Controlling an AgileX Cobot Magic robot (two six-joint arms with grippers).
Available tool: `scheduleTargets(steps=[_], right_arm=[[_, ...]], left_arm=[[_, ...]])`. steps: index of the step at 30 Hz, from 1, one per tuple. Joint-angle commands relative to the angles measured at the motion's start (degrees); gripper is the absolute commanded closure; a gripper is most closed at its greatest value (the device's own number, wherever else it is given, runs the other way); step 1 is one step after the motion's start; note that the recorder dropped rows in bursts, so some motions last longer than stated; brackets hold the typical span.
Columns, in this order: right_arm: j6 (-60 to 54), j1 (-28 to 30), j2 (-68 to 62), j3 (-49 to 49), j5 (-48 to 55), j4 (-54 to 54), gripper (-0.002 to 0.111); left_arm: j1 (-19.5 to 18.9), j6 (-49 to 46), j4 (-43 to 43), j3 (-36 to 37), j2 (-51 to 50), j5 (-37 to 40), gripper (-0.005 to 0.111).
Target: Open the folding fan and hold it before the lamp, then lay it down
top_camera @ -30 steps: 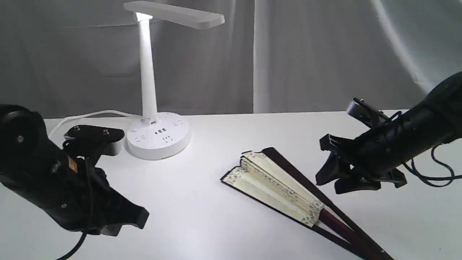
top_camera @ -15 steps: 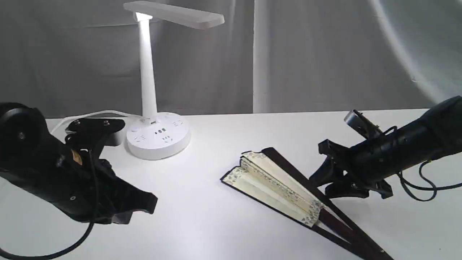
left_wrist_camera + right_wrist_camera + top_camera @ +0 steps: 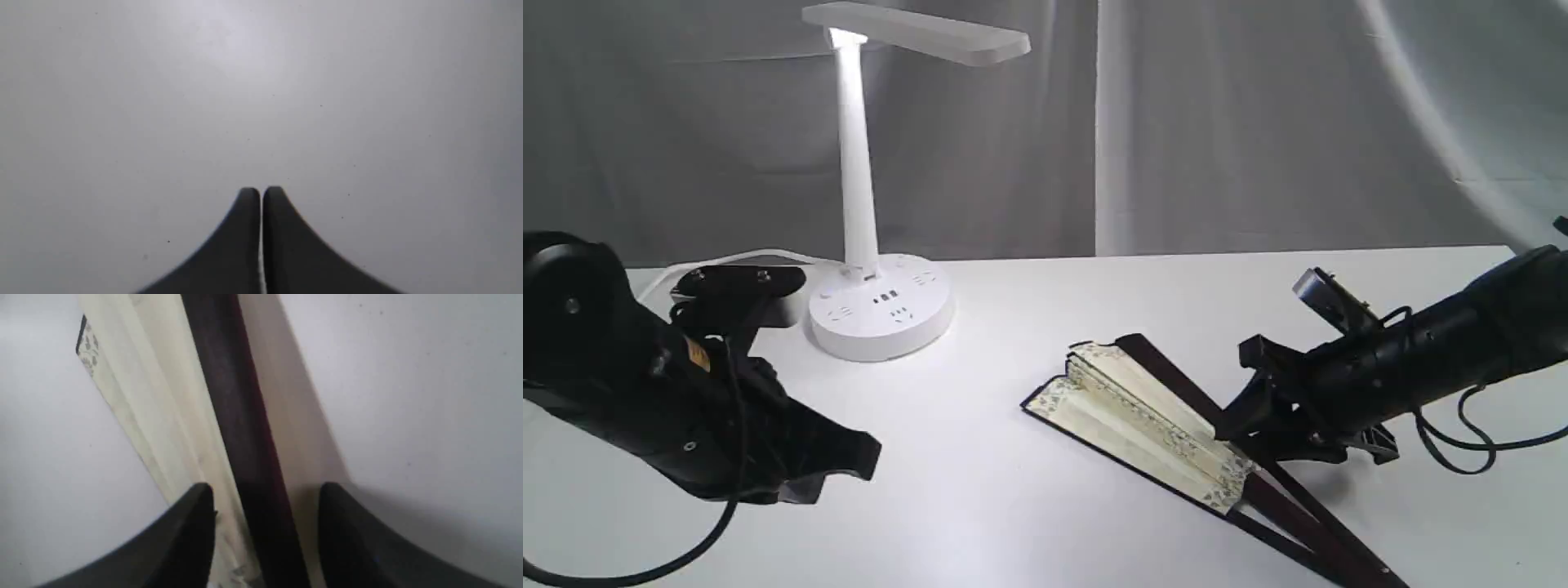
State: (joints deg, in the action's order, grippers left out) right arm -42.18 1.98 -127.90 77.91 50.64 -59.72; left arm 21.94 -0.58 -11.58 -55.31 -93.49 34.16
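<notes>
The folding fan (image 3: 1152, 420) lies nearly closed on the white table (image 3: 1029, 302), its cream pleats bunched between dark guards, ribs running toward the front right. My right gripper (image 3: 1232, 429) is open and down at the fan's far guard. In the right wrist view the dark guard (image 3: 237, 428) passes between the two black fingers (image 3: 192, 531), with the cream leaf (image 3: 151, 400) beside it. The white lamp (image 3: 866, 204) stands lit at the back left. My left gripper (image 3: 862, 461) hovers low at the front left, shut with nothing in it; its wrist view shows the closed gripper (image 3: 260, 192) over bare table.
The lamp's white cord (image 3: 719, 261) runs left from its round base (image 3: 882, 314) behind my left arm. A grey curtain (image 3: 1176, 122) hangs behind the table. My right arm's black cable (image 3: 1470, 445) loops over the table at the right.
My right gripper has dropped and moved left until its open fingers straddle the fan's far guard. The left arm shifted slightly right and then held. The fan has not moved.
</notes>
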Motion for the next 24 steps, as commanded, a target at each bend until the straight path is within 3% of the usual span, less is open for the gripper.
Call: scheduleTargets(steps=[1,16,24], right_arm=[[-1.1,-0.1,-0.5,0.2,-0.4,0.2,0.066],[-1.1,-0.1,-0.5,0.2,0.2,0.1,0.078],[-4.0,-0.1,-0.5,0.2,2.6,-3.1,0.108]], left_arm=[[0.3,0.6,-0.3,-0.3,0.0,-0.9,0.107],[0.3,0.6,-0.3,-0.3,0.0,-0.9,0.107],[0.3,0.6,-0.3,-0.3,0.0,-1.1,0.106]])
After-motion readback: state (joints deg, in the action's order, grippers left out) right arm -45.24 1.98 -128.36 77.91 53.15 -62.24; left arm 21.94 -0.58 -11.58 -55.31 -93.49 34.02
